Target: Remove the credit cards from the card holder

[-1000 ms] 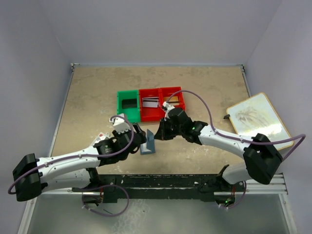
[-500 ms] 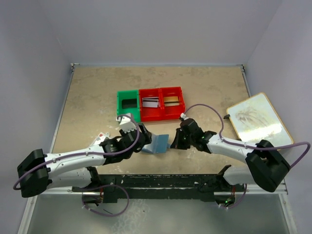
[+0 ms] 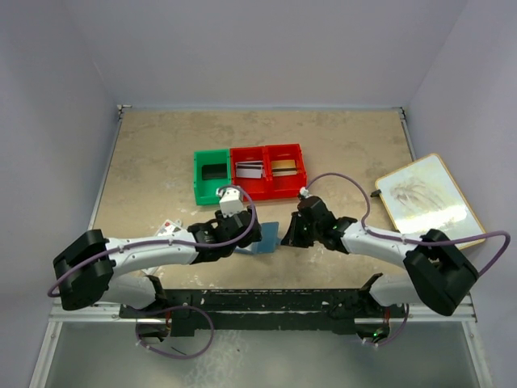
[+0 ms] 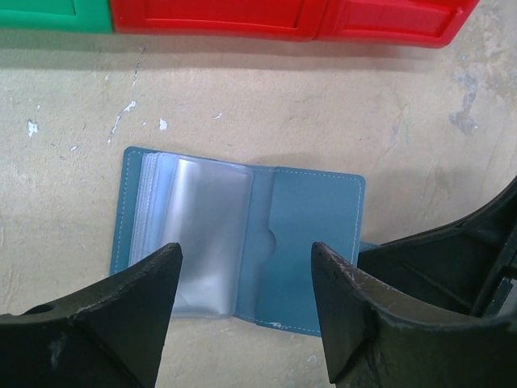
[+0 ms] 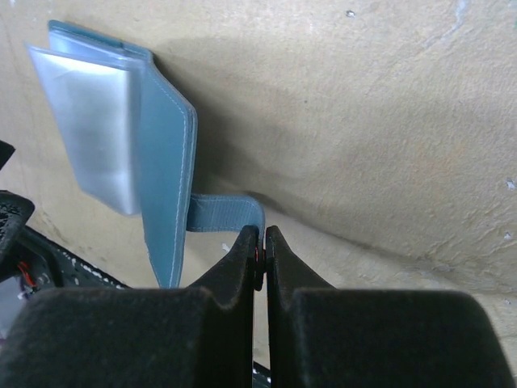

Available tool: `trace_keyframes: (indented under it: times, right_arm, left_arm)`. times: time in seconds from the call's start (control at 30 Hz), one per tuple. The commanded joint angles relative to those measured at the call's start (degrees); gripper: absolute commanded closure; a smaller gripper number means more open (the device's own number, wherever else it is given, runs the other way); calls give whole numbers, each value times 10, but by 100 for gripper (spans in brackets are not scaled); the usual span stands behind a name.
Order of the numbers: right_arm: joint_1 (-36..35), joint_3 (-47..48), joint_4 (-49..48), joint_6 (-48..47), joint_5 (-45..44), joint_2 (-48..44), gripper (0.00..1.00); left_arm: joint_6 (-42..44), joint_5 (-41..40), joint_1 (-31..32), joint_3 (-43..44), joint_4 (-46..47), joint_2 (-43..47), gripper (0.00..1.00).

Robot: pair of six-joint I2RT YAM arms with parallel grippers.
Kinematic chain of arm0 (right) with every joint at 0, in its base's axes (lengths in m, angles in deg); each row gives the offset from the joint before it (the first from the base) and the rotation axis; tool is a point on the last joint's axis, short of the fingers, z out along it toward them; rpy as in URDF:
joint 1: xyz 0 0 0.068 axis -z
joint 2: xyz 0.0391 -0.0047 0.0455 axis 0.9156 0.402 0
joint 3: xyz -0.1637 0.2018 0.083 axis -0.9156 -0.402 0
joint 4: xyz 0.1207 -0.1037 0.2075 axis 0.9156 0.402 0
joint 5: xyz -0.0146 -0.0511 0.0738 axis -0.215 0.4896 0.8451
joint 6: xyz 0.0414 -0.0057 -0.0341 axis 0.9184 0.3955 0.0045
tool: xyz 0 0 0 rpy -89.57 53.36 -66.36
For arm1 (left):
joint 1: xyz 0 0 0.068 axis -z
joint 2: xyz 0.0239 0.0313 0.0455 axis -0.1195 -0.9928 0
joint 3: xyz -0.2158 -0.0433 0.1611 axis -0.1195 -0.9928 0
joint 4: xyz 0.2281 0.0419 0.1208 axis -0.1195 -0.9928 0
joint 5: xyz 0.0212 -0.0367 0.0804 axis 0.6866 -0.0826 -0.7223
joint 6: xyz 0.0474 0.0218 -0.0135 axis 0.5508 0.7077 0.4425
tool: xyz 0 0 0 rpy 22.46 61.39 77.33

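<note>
Credit cards lie in the red bins. The card holder lies open on the table, near the bins' front edge. The left gripper hovers over it, jaws wide and holding nothing. The right gripper is pinched tight on its strap.

Bright, even light throughout; soft shadows; wrist views slightly soft up close.

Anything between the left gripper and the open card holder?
Nothing visible. The left gripper hangs open directly over the card holder, whose clear sleeves lie bare beneath it. The right gripper is shut on the strap at the holder's edge, off to one side of the sleeves.
</note>
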Motion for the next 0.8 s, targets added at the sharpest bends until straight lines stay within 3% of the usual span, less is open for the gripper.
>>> trace_keyframes:
  times: [0.0, 0.5, 0.77]
  right_arm:
    - [2, 16, 9, 15, -19, 12, 96]
    - [2, 18, 10, 14, -15, 23, 96]
    - [2, 18, 8, 14, -14, 21, 96]
  left_arm:
    - [-10, -13, 2, 15, -11, -5, 36]
    - [-18, 19, 2, 17, 7, -57, 36]
    - [6, 93, 1, -4, 94, -47, 37]
